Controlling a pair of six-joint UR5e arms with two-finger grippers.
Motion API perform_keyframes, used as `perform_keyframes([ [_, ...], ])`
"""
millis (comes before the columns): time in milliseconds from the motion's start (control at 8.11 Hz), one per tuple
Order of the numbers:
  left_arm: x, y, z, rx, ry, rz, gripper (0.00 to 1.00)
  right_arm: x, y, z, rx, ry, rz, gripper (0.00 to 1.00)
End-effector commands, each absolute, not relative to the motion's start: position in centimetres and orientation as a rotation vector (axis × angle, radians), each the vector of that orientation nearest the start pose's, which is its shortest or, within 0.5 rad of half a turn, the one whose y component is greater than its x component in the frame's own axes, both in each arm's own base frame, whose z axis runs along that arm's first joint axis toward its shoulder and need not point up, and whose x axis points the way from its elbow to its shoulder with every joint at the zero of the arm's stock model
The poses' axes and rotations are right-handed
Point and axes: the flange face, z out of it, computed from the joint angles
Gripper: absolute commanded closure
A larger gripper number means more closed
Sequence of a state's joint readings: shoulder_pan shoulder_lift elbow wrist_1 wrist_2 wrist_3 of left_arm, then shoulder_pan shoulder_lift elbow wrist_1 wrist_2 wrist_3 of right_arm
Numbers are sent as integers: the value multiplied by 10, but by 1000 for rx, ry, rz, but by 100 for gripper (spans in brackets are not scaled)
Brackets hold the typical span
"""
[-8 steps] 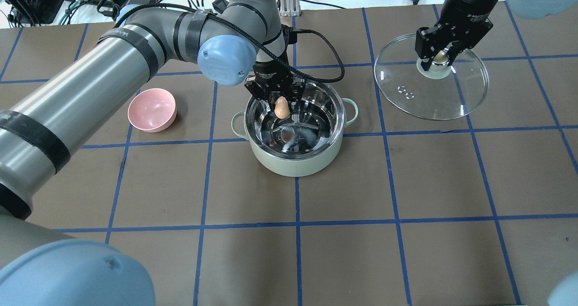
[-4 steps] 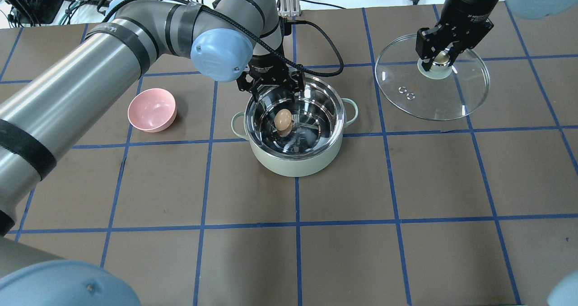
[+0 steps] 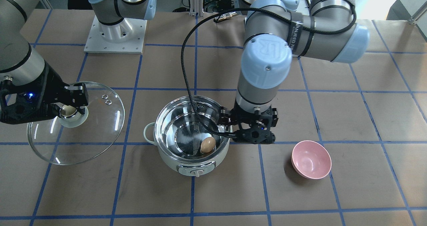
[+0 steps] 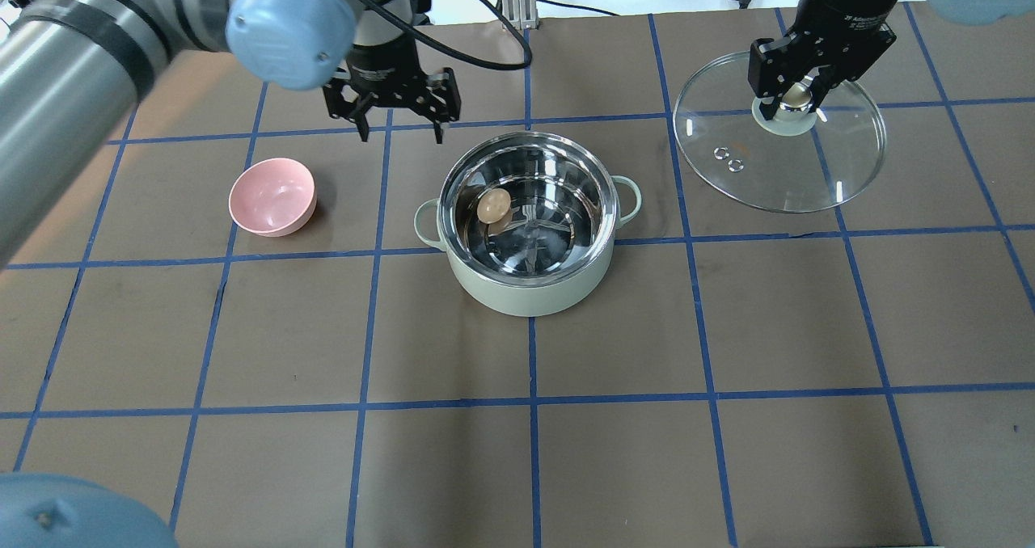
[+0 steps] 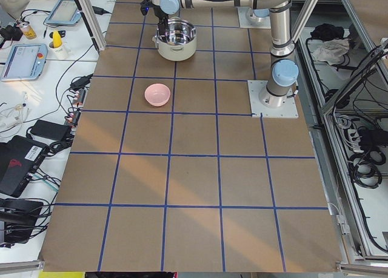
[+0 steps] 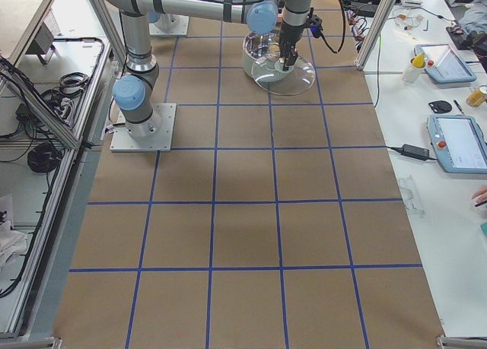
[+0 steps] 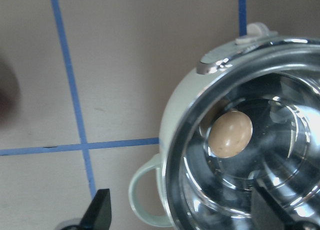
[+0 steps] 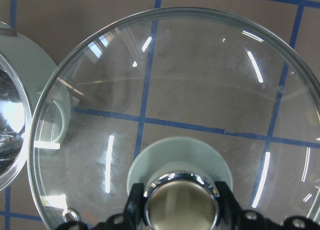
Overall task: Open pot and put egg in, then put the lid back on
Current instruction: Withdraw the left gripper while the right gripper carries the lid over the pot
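Small tan oval egg (image 4: 493,206) in mint-white steel-lined pot (image 4: 530,293), my left gripper (image 4: 399,134) spread, my right gripper (image 4: 795,105) pinching clear glass lid (image 4: 808,178)

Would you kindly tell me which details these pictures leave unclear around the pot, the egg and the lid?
Tan oval egg: not visible in the exterior left view, where the pale mint electric pot is too small.
Round clear glass lid: exactly how high its rim is above the brown table; no view settles it.
Left gripper: left wrist view's bottom edge shows fingertips only.
Right gripper: mostly cut off by the right wrist view's bottom edge.
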State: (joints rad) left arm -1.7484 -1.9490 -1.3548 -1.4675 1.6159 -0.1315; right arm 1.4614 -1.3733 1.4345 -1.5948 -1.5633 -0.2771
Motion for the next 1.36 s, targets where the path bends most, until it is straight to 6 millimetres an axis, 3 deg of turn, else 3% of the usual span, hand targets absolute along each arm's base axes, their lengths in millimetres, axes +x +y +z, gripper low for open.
perform_keyframes([
  [0, -115, -624, 446, -101, 3030, 41, 0, 110, -565, 473, -182, 3130, 28, 92],
  [123, -86, -624, 462, -109, 3016, 32, 0, 135, -558, 476, -120, 3122, 21, 92],
  [247, -65, -618, 480, -114, 3019, 33, 0, 180, -548, 479, -141, 3121, -6, 92],
  [370, -50, -615, 486, -153, 3023, 53, 0, 224, -539, 479, -142, 3115, -60, 92],
  [493, -49, -609, 489, -153, 3023, 86, 0, 255, -535, 477, -142, 3102, -111, 92],
  [616, -51, -594, 508, -166, 3024, 62, 0, 278, -537, 466, -149, 3095, -137, 92],
  [740, -55, -582, 523, -163, 3009, 26, 0, 295, -547, 447, -118, 3086, -157, 92],
  [986, -58, -578, 527, -170, 3020, 3, 0, 326, -551, 421, -31, 3045, -117, 93],
  [1233, -59, -581, 523, -204, 3027, 9, 0, 335, -552, 415, 2, 3020, -90, 94],
])
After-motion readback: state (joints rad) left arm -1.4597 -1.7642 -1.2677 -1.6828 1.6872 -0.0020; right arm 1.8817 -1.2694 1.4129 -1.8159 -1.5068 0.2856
